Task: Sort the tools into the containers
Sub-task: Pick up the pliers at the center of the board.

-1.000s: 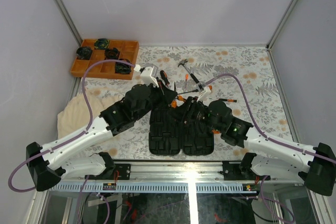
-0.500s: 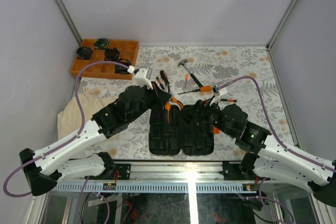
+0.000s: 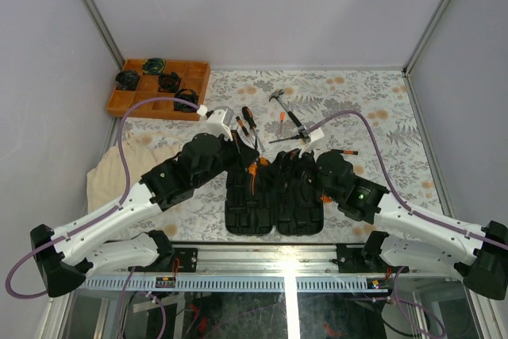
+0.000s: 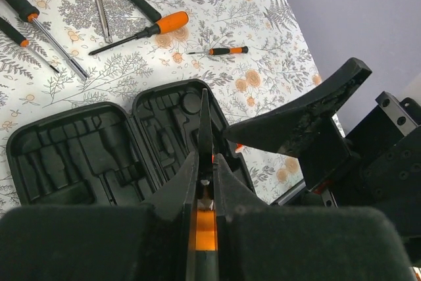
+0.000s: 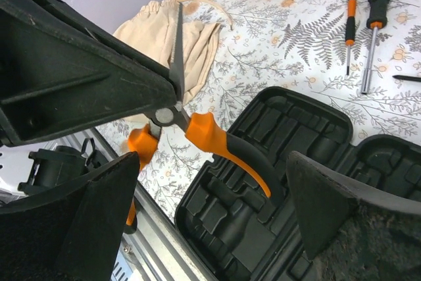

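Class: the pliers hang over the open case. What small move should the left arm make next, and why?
Probably lower the left end effector toward the case: it alone is shut on the nose of the pliers, the right end effector stands open, and the case lies open beneath.

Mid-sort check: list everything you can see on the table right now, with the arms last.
case: one, black, open flat at the near middle of the table
pliers: one, orange-and-black handles, held above the case
screwdrivers: five as far as I can count, orange and black, loose on the table behind the case
hammer: one, steel head, dark handle, behind the case among the screwdrivers
tray: one, orange, far left corner
coils: four, black-green, in the tray
cloth bag: one, beige, left of the case
left gripper: shut on the pliers' nose
right gripper: open, over the case, either side of the pliers' handles
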Tool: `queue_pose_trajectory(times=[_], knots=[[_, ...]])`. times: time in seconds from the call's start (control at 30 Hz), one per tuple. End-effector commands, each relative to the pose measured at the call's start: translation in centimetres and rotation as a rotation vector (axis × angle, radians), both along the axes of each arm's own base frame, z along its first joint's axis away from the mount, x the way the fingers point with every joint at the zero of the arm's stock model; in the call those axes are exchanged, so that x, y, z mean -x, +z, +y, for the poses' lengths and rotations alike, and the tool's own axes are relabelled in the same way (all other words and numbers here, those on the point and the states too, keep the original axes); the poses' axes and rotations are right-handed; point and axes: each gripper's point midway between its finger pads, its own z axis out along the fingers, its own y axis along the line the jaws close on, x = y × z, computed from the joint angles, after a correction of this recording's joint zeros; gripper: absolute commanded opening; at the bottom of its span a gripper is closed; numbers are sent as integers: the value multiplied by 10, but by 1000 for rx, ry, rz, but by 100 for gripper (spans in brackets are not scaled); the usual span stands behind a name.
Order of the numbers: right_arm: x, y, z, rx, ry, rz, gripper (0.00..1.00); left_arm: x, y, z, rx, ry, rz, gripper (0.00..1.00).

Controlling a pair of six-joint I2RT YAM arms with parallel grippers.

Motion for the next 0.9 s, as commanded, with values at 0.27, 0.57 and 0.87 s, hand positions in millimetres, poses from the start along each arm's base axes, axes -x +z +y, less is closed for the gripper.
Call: queue_pose_trajectory(times=[0.27, 0.57, 0.87], knots=[[-4, 37, 35, -125, 77, -41, 93, -2, 11, -13, 69, -25, -12, 0], [-9, 15, 37, -80, 46, 22, 73, -2, 11, -14, 72, -29, -12, 0], [-11, 13, 33, -83, 16, 33, 41, -2, 7, -17, 68, -40, -3, 0]])
